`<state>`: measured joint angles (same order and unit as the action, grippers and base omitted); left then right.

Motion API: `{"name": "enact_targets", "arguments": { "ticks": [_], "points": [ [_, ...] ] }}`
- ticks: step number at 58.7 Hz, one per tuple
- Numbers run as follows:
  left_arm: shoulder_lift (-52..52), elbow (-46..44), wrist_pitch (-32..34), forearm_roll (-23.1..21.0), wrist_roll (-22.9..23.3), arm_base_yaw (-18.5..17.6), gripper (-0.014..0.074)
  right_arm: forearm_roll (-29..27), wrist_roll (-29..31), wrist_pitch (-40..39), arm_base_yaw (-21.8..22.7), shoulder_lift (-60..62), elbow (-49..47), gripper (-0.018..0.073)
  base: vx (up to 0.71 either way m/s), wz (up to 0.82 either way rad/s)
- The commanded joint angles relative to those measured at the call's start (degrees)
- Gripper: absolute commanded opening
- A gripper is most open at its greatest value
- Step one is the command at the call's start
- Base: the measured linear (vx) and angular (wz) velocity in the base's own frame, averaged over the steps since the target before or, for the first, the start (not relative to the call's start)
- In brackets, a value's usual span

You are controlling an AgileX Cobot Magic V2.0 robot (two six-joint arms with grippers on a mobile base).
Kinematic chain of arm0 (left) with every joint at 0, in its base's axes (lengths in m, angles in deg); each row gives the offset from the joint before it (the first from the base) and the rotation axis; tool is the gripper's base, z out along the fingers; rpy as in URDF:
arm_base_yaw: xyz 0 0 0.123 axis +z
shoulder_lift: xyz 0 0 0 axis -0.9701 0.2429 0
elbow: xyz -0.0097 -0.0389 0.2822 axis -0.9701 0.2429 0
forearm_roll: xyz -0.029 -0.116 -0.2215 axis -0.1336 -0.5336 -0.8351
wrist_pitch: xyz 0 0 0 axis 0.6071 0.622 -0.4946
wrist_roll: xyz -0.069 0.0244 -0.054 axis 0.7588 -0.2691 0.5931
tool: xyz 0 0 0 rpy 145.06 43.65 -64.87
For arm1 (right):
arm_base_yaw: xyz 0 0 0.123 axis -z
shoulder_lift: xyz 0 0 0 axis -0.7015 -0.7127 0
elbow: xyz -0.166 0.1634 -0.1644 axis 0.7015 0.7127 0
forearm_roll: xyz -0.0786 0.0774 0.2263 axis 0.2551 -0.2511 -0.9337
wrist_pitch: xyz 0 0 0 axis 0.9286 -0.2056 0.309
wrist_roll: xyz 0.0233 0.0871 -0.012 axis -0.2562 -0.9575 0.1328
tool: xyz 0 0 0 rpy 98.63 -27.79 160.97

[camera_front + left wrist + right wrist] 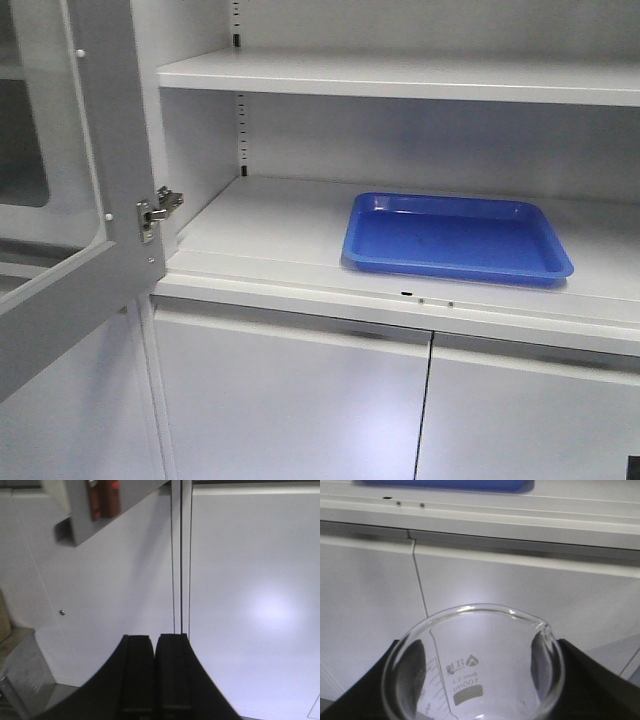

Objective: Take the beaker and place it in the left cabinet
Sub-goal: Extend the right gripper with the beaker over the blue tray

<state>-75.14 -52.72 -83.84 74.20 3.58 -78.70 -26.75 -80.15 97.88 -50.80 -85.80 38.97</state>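
Right wrist view: right gripper (476,692) clamps beaker (475,665) — pick done | beaker below shelf (270,225) of left cabinet (290,390), placing remains | left gripper (155,672) fingers pressed together, empty

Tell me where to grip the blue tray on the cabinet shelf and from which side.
Pinch the raised front rim of the blue tray, coming in level from the open front. It lies flat on the shelf, so only the lip gives a hold, and the shelf above probably crowds a top-down approach. The left tool is shut and empty.
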Motion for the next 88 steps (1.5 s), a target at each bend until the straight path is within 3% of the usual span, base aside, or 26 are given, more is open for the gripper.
{"name": "enact_targets", "arguments": {
  "ticks": [1,88],
  "points": [
    [-0.6,-0.9,4.3,0.2,0.2,-0.3,0.0004,0.9,0.3,-4.0,0.4,0.2,-2.0,-0.0001,0.27,-0.39],
    [-0.6,-0.9,4.3,0.2,0.2,-0.3,0.0004,0.9,0.3,-3.8,0.4,0.1,-2.0,-0.0001,0.18,-0.18]
  ]
}}
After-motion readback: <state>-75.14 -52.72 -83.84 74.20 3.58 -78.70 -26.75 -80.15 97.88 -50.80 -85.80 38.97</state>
